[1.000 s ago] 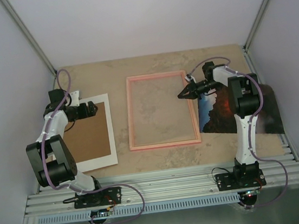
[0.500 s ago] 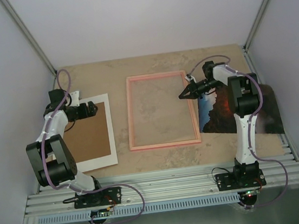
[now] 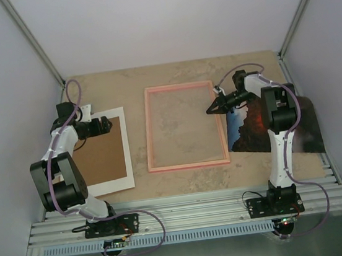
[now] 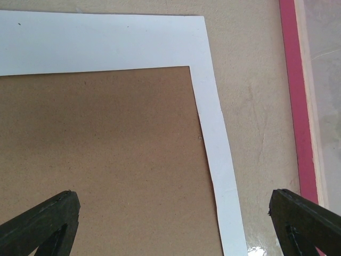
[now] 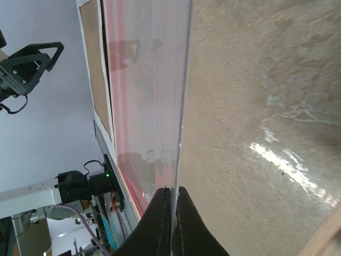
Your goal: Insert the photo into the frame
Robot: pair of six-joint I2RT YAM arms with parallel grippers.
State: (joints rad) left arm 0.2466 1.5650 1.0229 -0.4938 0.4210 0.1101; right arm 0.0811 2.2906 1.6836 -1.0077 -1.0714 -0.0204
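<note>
**Photo lies right of the pink frame**

We see the photo [image 3: 247, 134] lying on the table [image 3: 170, 72] just beside the frame [image 3: 190, 164], on its right and partly under the right arm. The right gripper [image 5: 171, 189] is pinched tight on the edge of a clear sheet [image 5: 149, 80] at the frame's right rail. The left gripper [image 4: 171, 200] hangs spread wide over a brown board [image 3: 100, 158] on a white mat [image 3: 117, 119]. Since a second ago, only the right gripper has edged slightly rightward.

Bright, even light, soft shadows. Glare on table [image 5: 277, 154], reflections in clear sheet [image 5: 146, 90]. Mostly sharp.
</note>
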